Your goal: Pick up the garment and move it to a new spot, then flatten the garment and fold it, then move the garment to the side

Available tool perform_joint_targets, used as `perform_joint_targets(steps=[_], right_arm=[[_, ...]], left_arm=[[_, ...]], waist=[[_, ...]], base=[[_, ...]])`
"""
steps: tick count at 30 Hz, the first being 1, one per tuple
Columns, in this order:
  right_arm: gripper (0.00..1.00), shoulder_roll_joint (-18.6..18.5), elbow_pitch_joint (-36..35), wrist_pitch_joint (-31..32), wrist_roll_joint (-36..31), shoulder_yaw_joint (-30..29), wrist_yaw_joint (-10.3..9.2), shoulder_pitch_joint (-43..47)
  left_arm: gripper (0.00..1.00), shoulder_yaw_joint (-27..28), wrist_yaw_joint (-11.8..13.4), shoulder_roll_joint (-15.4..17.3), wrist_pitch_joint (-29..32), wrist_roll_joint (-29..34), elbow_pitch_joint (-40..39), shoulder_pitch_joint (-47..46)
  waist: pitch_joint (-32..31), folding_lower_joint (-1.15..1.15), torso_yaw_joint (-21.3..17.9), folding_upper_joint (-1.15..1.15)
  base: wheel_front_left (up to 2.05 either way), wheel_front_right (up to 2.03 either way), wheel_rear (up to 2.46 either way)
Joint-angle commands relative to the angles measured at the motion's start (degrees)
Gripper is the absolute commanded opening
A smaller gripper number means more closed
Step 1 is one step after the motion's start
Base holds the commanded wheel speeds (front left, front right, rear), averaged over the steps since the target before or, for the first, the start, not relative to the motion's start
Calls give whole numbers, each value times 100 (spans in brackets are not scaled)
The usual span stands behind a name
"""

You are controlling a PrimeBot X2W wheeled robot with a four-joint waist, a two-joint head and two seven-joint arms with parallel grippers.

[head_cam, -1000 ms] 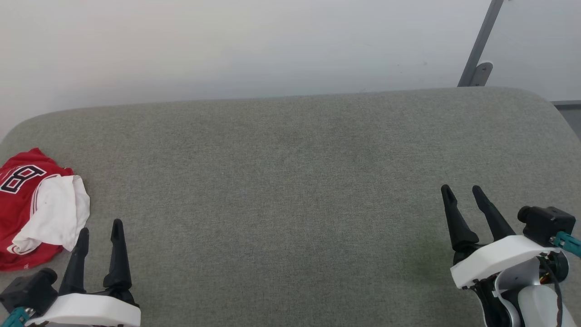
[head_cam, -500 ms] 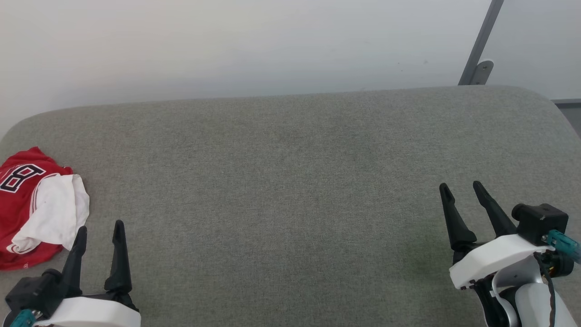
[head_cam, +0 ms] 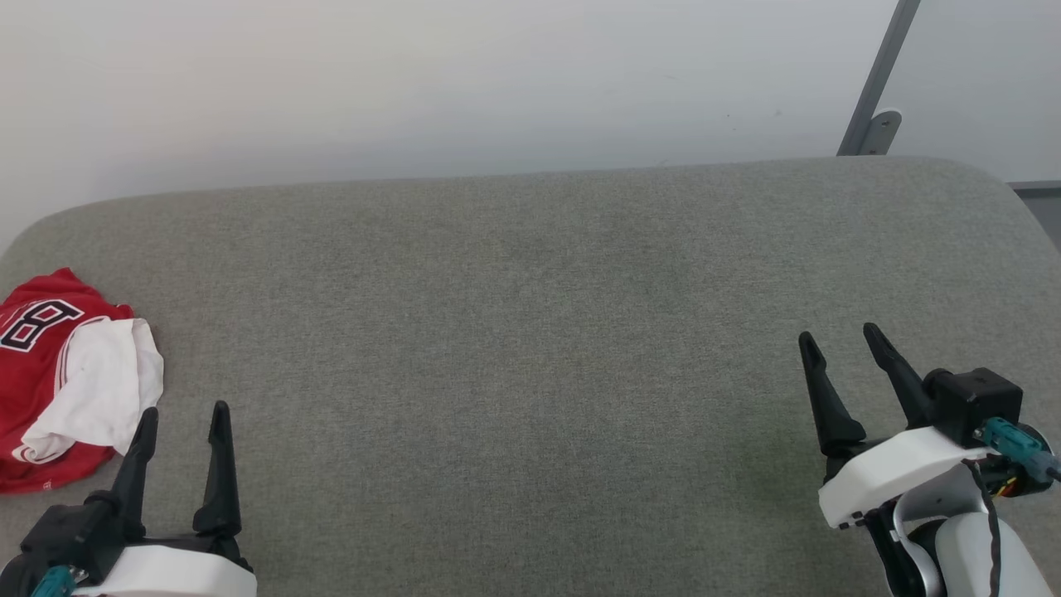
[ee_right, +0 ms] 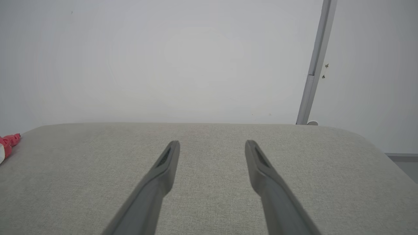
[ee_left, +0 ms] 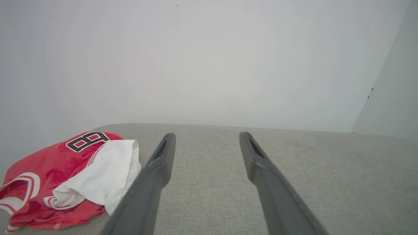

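The garment [head_cam: 58,373] lies crumpled at the far left of the grey padded surface [head_cam: 530,332], red with a white sleeve on top and a black number showing. In the left wrist view the garment [ee_left: 68,176] sits just left of my fingers. My left gripper [head_cam: 184,411] stands open near the front left edge, a little to the right of the garment and apart from it. At the front right my right gripper [head_cam: 837,336] is open and holds nothing. A red scrap of the garment [ee_right: 8,142] shows at the left edge of the right wrist view.
A pale wall rises behind the surface. A grey slanted post [head_cam: 879,79] with a bracket stands behind the back right corner. The surface's rounded edges fall away at the left and right.
The left gripper has barely moved. The right gripper has crept a little up and left. The garment has not moved.
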Motion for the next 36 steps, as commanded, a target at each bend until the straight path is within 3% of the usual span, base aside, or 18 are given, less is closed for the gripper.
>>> perform_joint_targets(steps=[1,20,26,36], right_arm=[[100,-15,-49,-59,-86,16,-2,-41],[100,-12,-83,-8,-190,-90,-2,97],[100,-56,-158,91,-98,76,-2,103],[100,-161,-164,251,104,594,-2,-35]], left_arm=[[100,6,-5,40,-51,129,-26,39],[100,-2,-40,99,-59,-10,96,38],[100,135,51,163,-53,-73,278,-11],[100,438,348,245,54,-200,247,107]], waist=[[-5,0,-3,0],[-113,0,122,0],[-191,0,476,0],[-376,0,1442,0]], base=[[0,0,0],[0,0,0],[0,0,0],[0,0,0]])
